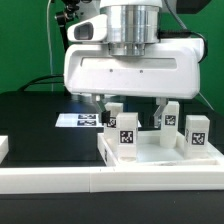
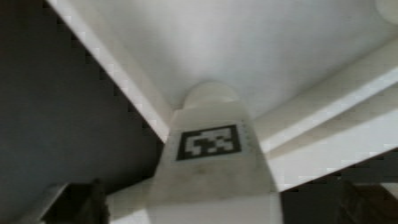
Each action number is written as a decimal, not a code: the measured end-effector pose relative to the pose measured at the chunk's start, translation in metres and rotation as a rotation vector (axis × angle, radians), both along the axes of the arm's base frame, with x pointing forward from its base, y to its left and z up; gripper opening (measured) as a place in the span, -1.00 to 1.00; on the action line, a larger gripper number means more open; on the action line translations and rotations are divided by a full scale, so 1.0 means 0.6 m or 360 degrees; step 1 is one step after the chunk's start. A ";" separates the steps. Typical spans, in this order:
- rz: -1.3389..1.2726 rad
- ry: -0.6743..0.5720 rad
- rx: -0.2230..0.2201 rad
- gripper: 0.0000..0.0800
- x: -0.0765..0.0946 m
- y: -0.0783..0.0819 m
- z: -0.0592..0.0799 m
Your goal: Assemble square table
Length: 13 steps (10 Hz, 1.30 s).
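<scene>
The white square tabletop [image 1: 160, 152] lies at the exterior view's right, with several white tagged legs standing on it, among them a near leg [image 1: 127, 131] and one at the far right [image 1: 197, 131]. My gripper [image 1: 130, 106] hangs just over the tabletop's left part, open, its fingers [image 1: 98, 100] spread wide. In the wrist view one tagged leg [image 2: 210, 145] rises toward the camera from the tabletop [image 2: 267, 45]. It sits between my gripper's [image 2: 214, 208] dark fingertips [image 2: 80, 200], with a gap on each side. Which leg this is in the exterior view I cannot tell.
The marker board [image 1: 78, 120] lies on the black table behind the tabletop, toward the exterior view's left. A long white rail [image 1: 90, 182] runs along the front edge. A white block end [image 1: 3, 148] shows at the left edge.
</scene>
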<state>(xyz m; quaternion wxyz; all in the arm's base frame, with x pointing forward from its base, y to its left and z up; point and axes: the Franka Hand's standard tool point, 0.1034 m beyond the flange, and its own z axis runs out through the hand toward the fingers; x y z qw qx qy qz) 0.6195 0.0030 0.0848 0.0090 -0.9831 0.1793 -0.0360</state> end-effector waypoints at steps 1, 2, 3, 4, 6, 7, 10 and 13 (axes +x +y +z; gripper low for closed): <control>0.0089 0.0002 -0.0014 0.62 0.000 0.001 0.000; 0.0180 0.0003 -0.0028 0.62 0.000 0.000 0.000; 0.0251 0.0004 -0.0035 0.62 0.000 -0.001 0.000; 0.0349 0.0007 -0.0052 0.62 0.000 -0.003 0.000; 0.0341 0.0007 -0.0052 0.29 0.000 -0.004 0.000; 0.0317 0.0007 -0.0050 0.29 0.000 -0.005 0.000; 0.0137 0.0006 -0.0034 -0.27 0.000 -0.004 0.000; -0.0116 0.0005 -0.0016 -0.27 0.000 -0.004 0.000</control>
